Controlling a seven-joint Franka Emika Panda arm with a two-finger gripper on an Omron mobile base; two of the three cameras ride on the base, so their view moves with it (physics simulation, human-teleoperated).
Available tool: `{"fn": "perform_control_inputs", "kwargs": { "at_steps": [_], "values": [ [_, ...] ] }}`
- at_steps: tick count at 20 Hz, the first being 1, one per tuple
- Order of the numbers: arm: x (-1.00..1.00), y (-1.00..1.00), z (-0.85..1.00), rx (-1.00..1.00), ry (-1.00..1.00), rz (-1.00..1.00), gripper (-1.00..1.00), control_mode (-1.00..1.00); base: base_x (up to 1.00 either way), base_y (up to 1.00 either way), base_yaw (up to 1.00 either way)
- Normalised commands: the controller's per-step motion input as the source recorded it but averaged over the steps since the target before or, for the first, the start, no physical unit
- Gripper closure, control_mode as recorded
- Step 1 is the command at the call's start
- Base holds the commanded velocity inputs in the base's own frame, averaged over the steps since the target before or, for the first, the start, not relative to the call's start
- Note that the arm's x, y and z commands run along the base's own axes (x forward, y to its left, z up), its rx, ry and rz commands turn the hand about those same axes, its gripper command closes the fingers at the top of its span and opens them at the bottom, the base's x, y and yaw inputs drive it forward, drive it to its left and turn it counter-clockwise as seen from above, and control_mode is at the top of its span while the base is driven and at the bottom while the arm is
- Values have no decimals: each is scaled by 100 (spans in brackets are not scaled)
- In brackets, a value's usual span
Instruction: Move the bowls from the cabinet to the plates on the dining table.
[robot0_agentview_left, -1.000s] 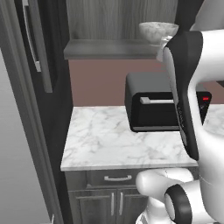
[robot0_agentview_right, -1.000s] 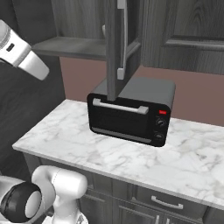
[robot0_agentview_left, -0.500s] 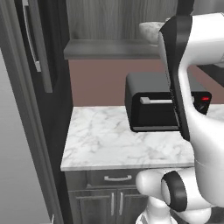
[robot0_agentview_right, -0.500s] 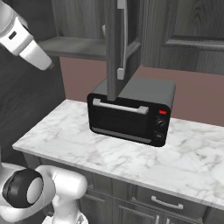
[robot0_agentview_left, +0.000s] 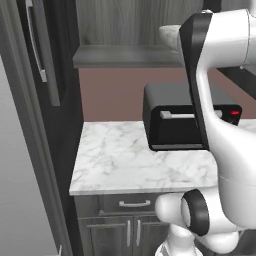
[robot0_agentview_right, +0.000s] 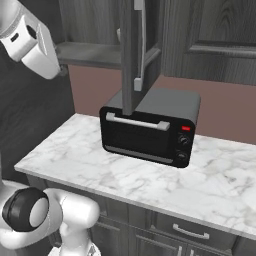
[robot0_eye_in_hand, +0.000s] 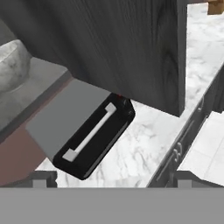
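A grey-white marbled bowl (robot0_eye_in_hand: 11, 65) rests on the open cabinet's bottom shelf (robot0_agentview_left: 125, 56). Its edge (robot0_agentview_left: 170, 35) peeks out from behind my arm in the left base view. The cabinet door (robot0_agentview_right: 131, 55) is swung open above the counter, and its dark wood face (robot0_eye_in_hand: 122, 48) spans the middle of the hand view. My gripper (robot0_eye_in_hand: 114, 180) is open with nothing between its fingertips (robot0_eye_in_hand: 43, 177). It hangs in front of the door, the bowl off to its left. The plates and the dining table are out of view.
A black toaster oven (robot0_agentview_right: 150, 130) stands on the marble worktop (robot0_agentview_right: 90, 165) directly under the open door. A tall dark cabinet panel borders the counter's left side. A closed cabinet door (robot0_agentview_right: 215, 35) is on the right.
My arm has swung upward and further in front of the shelf, covering more of the bowl in the left base view. The gripper stays open.
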Motion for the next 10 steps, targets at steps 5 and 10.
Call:
{"fn": "perform_control_inputs", "kwargs": {
  "at_steps": [5, 10],
  "values": [
    [-1, -5, -11, 1, -1, -1, -100, -100, 0, 0, 0],
    [-4, -18, -40, 0, -3, 0, -100, -100, 0, 0, 0]
  ]
}}
